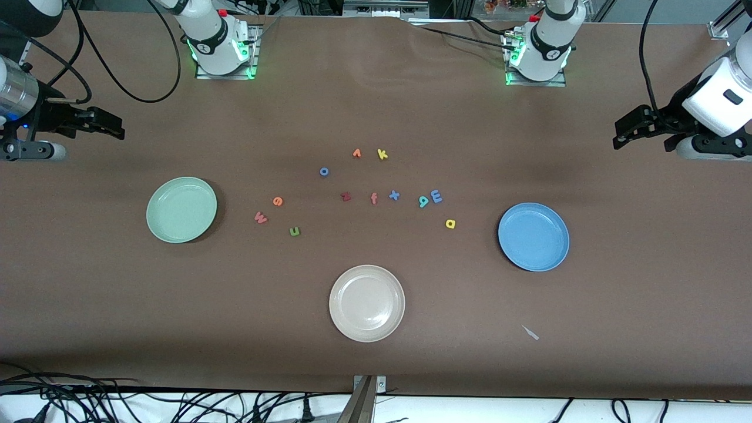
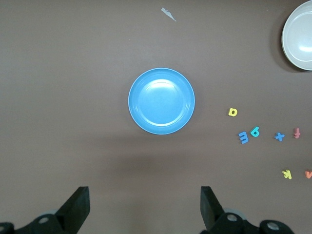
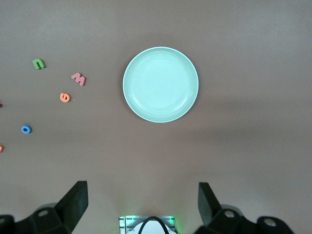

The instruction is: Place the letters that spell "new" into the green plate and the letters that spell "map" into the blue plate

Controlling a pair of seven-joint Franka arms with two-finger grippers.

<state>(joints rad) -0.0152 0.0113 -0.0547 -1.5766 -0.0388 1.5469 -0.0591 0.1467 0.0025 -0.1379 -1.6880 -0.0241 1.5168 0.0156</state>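
Observation:
The green plate (image 1: 181, 210) lies toward the right arm's end, with the salmon w (image 1: 261, 218), orange e (image 1: 278, 201) and green n (image 1: 295, 231) loose on the table beside it. The blue plate (image 1: 533, 237) lies toward the left arm's end, near the yellow a (image 1: 450, 224), teal p (image 1: 423, 202) and blue m (image 1: 436, 196). Both plates hold nothing. My right gripper (image 1: 111, 126) hangs open over bare table at its end, looking down on the green plate (image 3: 160, 84). My left gripper (image 1: 625, 132) hangs open and empty at its own end, the blue plate (image 2: 161, 101) in its view.
A beige plate (image 1: 367, 303) sits nearest the front camera. Mid-table lie a dark red z (image 1: 346, 197), red-orange f (image 1: 374, 198), blue x (image 1: 394, 195), blue o (image 1: 324, 171), orange v (image 1: 356, 154) and yellow k (image 1: 382, 154). A small pale scrap (image 1: 530, 333) lies near the blue plate.

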